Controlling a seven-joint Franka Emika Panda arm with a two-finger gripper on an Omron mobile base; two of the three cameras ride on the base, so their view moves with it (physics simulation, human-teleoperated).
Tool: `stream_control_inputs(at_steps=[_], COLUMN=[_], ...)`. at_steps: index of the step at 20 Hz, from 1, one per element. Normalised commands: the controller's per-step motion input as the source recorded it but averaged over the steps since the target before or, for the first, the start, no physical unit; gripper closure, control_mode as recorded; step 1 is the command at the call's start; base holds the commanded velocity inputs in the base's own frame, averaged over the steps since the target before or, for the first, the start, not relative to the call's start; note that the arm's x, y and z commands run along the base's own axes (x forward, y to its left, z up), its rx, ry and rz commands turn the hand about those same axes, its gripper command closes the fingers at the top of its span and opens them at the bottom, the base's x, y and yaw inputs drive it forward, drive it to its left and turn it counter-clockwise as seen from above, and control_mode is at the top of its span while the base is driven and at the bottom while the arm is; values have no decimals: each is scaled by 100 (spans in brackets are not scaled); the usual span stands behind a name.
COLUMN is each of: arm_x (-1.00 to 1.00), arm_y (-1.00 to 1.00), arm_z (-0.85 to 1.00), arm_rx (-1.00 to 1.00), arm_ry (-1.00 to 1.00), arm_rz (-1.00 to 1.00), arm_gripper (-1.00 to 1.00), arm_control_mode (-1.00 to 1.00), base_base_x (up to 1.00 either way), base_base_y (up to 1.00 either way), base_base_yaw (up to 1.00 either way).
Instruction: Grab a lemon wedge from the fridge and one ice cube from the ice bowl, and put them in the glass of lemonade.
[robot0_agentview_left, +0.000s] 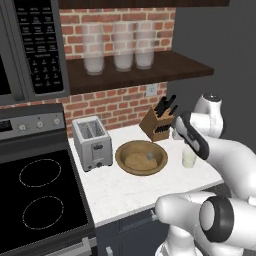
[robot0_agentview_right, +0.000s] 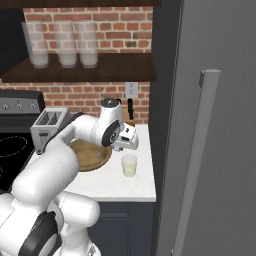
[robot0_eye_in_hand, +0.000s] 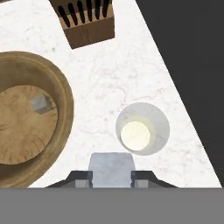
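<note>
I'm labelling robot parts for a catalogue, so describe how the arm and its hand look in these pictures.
The arm is built of glossy white rounded shells with dark grey to black rings and caps at the joints. A black band runs along the forearm in the left base view. The hand is a white block ending in two small dark finger tips. No cables or lettering are visible.

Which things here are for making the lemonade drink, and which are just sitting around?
For the job:
- ice cube, held between the fingers
- ice bowl, with another cube in it
- glass of lemonade
- fridge, door shut

Just lying about:
- toaster
- knife block
- three jars on the shelf
- stove
</note>
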Motion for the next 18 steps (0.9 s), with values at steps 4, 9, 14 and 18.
stream_control_inputs(at_steps=[4,9,14,18], arm_x=[6,0,0,0], arm_y=[-14,-2,-17,-18], arm_z=[-3,-16,-26,-14], arm_rx=[2,0,0,0], arm_ry=[0,0,0,0], arm_rz=[-3,-4,-5,-2], arm_gripper=[100,100,100,100], arm_control_mode=[-100,-100,-100,-100], base_base_x=[0,0,0,0], base_base_y=[0,0,0,0], base_base_yaw=[0,0,0,0])
